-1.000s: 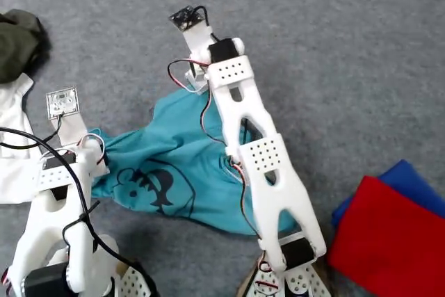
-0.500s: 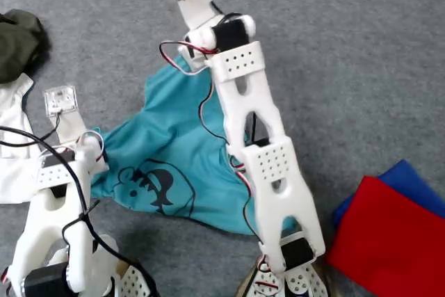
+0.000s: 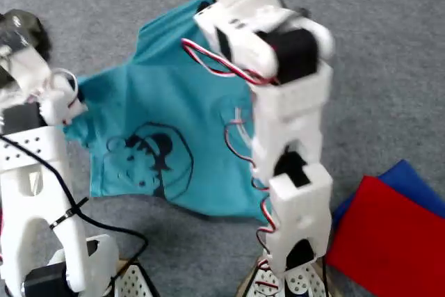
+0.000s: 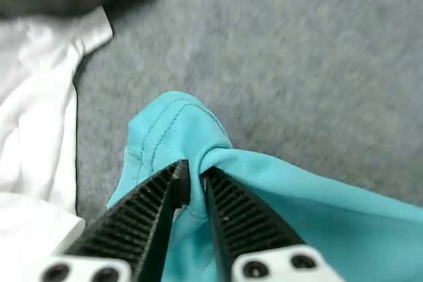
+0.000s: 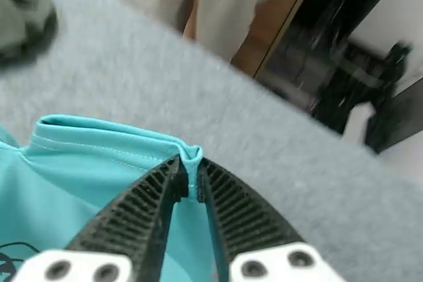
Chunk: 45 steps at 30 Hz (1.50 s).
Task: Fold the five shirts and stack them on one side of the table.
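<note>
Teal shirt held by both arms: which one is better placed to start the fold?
Probably right. The right gripper pinches the teal shirt at its far edge, ready to draw it back over the print; the left gripper pinches a side corner beside the white shirt.

Overhead plus close wrists; common shirt [image 3: 153,102]

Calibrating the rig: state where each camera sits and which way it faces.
High view: fixed above the table, looking down; shows the left arm, the right arm, the teal shirt and a red shirt.
Left wrist view: on the left arm's wrist, facing down along the left end effector, shut on a teal shirt corner beside a white shirt.
Right wrist view: on the right arm's wrist, facing along the right end effector, shut on the shirt's hem, toward the table's far edge.
Shared: all three see the teal shirt.
</note>
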{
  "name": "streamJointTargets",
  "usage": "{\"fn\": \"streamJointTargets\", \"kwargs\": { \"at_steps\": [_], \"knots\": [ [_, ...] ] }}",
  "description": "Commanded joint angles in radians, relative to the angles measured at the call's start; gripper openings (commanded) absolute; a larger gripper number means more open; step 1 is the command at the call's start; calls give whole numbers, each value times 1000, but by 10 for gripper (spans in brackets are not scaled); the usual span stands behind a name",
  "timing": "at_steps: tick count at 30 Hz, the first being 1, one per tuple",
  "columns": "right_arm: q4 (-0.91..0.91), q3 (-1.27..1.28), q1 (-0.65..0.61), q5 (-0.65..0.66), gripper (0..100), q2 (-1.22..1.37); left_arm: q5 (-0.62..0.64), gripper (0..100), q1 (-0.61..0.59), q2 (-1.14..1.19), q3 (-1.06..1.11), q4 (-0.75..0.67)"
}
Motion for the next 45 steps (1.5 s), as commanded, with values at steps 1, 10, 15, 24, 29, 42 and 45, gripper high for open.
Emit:
{"fn": "streamJointTargets", "kwargs": {
  "at_steps": [1,10,15,24,29,42,45],
  "knots": [
    [-14,-44,73,0,5,-150,11,20,6,-4,-230,106],
    [-57,-44,208,-2,5,-326,12,20,18,-4,-608,258],
    [-133,-42,260,-2,5,-438,11,20,97,-4,-835,307],
    [-275,-41,334,78,5,-607,-18,23,169,-4,-1177,496],
    [-319,-41,344,176,5,-668,-77,21,166,-5,-1289,594],
    [-497,71,344,295,5,-817,-81,23,172,-128,-1343,637],
    [-543,165,340,288,5,-865,-81,22,172,-173,-1274,637]
  ]
}}
